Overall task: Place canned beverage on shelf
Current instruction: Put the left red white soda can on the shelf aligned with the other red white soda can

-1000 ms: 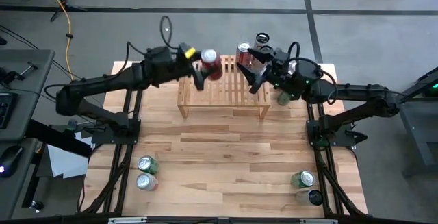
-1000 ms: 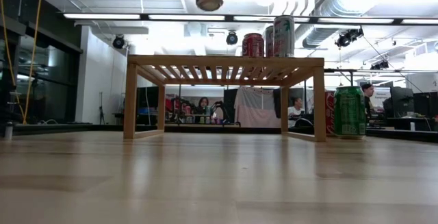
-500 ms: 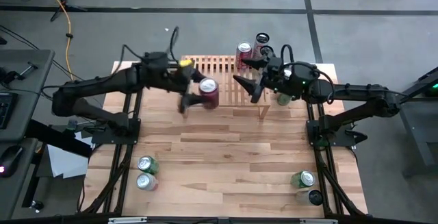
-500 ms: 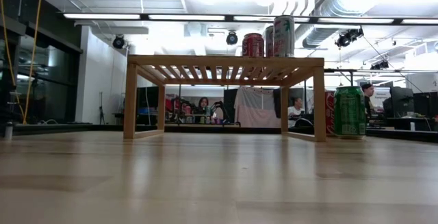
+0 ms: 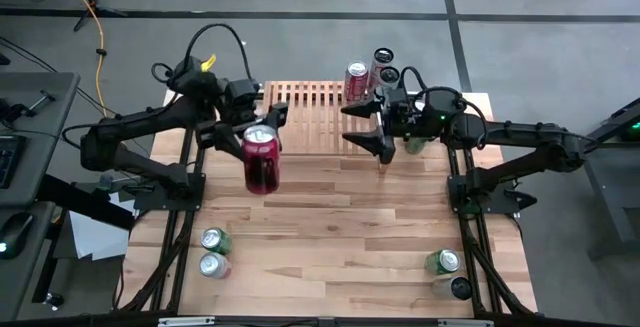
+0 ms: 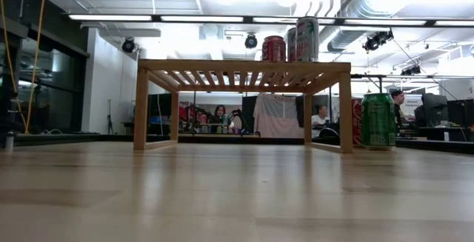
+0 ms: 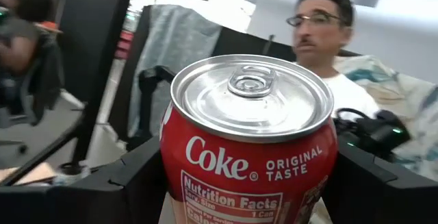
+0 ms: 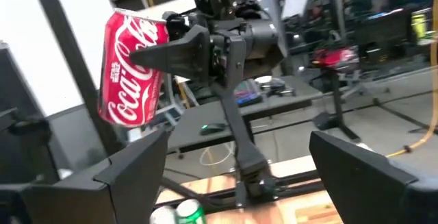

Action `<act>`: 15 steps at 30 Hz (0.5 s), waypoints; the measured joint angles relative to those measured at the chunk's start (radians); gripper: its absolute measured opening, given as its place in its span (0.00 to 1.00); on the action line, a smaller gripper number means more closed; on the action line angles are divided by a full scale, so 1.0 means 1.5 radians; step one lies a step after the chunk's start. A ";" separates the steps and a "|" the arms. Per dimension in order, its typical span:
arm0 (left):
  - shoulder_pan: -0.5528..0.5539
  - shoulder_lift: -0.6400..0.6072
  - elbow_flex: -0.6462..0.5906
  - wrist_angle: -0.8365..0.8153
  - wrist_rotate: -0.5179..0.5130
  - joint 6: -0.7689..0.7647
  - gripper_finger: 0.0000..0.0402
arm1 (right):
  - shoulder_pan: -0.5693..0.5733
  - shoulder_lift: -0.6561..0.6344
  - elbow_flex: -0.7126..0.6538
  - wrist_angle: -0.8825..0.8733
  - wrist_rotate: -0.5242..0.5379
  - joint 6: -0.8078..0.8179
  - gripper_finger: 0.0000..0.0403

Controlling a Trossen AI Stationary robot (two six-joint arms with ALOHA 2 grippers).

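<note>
A red Coke can (image 5: 262, 165) hangs high over the table in front of the shelf's left end, with my left gripper (image 5: 254, 143) shut on it. The right wrist view shows the can (image 8: 133, 70) a little tilted, top up. The light-wood slatted shelf (image 5: 312, 117) stands at the table's far middle. Two red cans (image 5: 356, 77) and a dark can (image 5: 384, 61) stand on its far right corner. My right gripper (image 5: 372, 127) hovers open over the shelf's right end, holding nothing. Neither gripper shows in the low view. My left gripper pinches the Coke can by its side wall (image 7: 171, 162), one finger (image 7: 133, 179) on each side. The fingers come level from the table's far side and lie across the can about halfway up (image 8: 163, 54). The can is lifted clear, top up and slightly tilted.
A green can (image 5: 413, 145) stands on the table by the shelf's right leg, with a red one (image 6: 357, 121) behind it. Two cans (image 5: 213, 251) stand near the front left and two (image 5: 447, 272) near the front right. People sit beyond the far edge.
My left gripper has carried the Coke can from over the shelf toward the table's near and left side and upward, out of the low view's top. Its wrist has turned strongly. My right gripper has kept its place and swung its open fingers round toward the left arm.
</note>
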 joint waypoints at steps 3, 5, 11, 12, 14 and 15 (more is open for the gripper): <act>-0.023 0.000 0.000 -0.005 -0.001 0.000 0.71 | 0.000 0.000 0.000 0.000 -0.011 -0.001 0.85; -0.031 0.000 0.000 -0.005 -0.010 0.000 0.71 | 0.000 0.000 0.000 0.000 -0.012 -0.001 0.85; -0.032 0.004 0.000 -0.030 -0.035 0.024 0.71 | 0.000 0.000 0.000 0.001 -0.034 0.032 0.85; -0.031 0.007 0.000 -0.047 -0.037 0.035 0.71 | 0.000 0.000 0.000 0.001 -0.043 0.045 0.85; -0.026 0.019 0.000 -0.076 -0.036 0.046 0.71 | 0.003 0.000 0.000 0.001 -0.054 0.063 0.85; -0.024 0.026 -0.001 -0.090 -0.037 0.046 0.71 | 0.004 0.000 0.000 0.001 -0.064 0.075 0.85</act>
